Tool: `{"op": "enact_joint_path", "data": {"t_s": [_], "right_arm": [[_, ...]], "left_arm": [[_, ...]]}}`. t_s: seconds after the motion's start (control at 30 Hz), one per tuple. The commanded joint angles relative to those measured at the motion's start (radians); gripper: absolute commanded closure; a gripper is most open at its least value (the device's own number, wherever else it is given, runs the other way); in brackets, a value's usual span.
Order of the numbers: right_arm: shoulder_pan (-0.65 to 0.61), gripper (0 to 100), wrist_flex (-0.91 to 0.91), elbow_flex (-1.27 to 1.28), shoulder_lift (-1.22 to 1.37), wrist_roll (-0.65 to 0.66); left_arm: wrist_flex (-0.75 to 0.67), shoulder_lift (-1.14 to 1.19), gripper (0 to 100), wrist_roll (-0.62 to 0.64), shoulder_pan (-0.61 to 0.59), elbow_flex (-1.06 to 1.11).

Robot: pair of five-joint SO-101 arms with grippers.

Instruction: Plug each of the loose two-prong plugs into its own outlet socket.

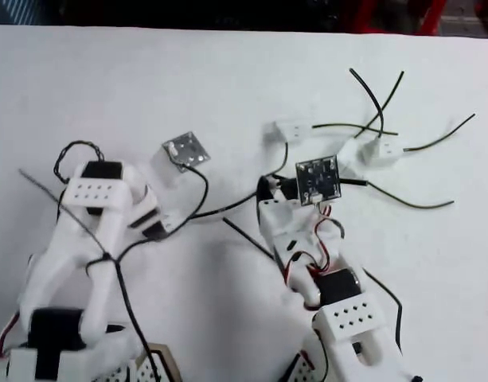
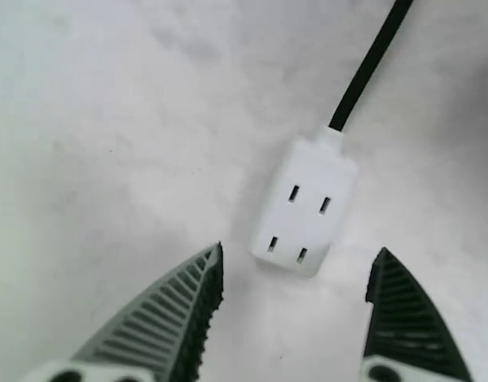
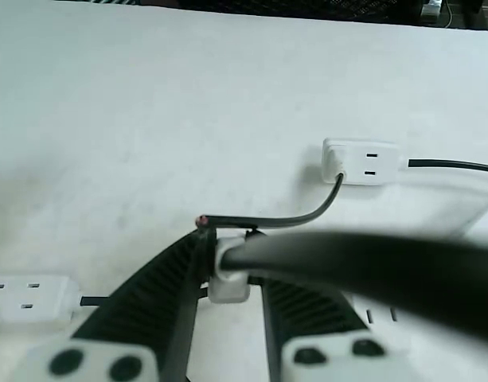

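In the left wrist view a white outlet socket (image 2: pixel 302 208) with two pairs of slots lies flat on the table, its black cord (image 2: pixel 368 70) leading away. My left gripper (image 2: pixel 298 256) hovers over its near end, open, one finger on each side and nothing held. My right gripper (image 3: pixel 228 248) is shut on a small white plug (image 3: pixel 228 280), whose thick black cord (image 3: pixel 363 263) crosses the foreground. Farther off lies another white socket (image 3: pixel 360 161) with free slots. In the high view the left gripper (image 1: pixel 158 219) is left of centre and the right gripper (image 1: pixel 267 191) is at the middle.
Two more white sockets (image 1: pixel 287 130) (image 1: pixel 382 151) lie beyond the right arm among several thin black wires (image 1: pixel 375 103). A further socket (image 3: pixel 29 298) sits low beside the right gripper. A black cord (image 1: pixel 228 208) runs between the two grippers. The table's far left is bare white.
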Motion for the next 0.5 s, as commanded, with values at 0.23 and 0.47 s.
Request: {"op": "enact_joint_path", "data": {"t_s": [0.23, 0.47], "right_arm": [[0.022, 98.1, -0.019, -0.011, -0.022, 0.0], [0.022, 98.1, -0.021, -0.011, -0.022, 0.0]], "left_arm": [[0.017, 0.344, 79, 0.064, 0.015, -0.279], [0.106, 0.354, 90, 0.072, 0.133, -0.285]]}}
